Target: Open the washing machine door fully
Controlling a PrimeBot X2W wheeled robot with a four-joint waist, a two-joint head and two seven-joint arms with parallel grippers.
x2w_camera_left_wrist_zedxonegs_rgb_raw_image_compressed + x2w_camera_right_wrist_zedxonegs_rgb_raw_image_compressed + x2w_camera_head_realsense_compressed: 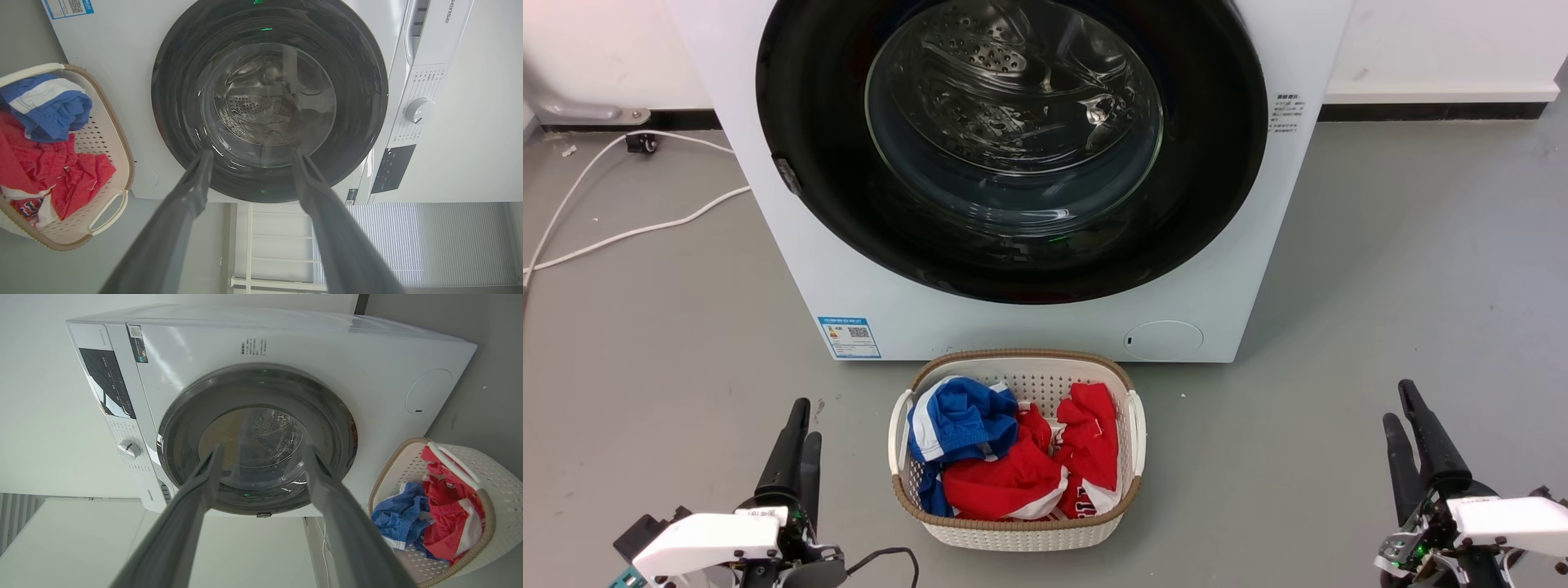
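**Front-loader with its door closed, before the opening move.** The washing machine door (1013, 147) lies shut, flush against the front of the washing machine (980, 331), directly ahead of the robot; a laundry basket (1021, 356) of red and blue garments (1005, 478) stands on the floor just before the machine, between the two arms. The left gripper (806, 420) and the right gripper (1398, 402) hang low on either side of the basket, well apart from the door; in each wrist view the two fingers stand spread, with a clear gap and nothing between them. A small grey tab (786, 174) sits on the door's rim on the robot's left side; it is probably the catch, which would put the hinge on the right, though no hinge is visible.

Step in hand, as judged: the reach to the door; nothing of the opening is yet done. To do it well:
- bring the left gripper up to the tab side;
- hook or pinch the rim there rather than press on the glass;
- pull outward along an arc about the far edge, not straight back;
- carry the forearm above the basket so that nothing strikes it;
- follow through until the door stands wide.
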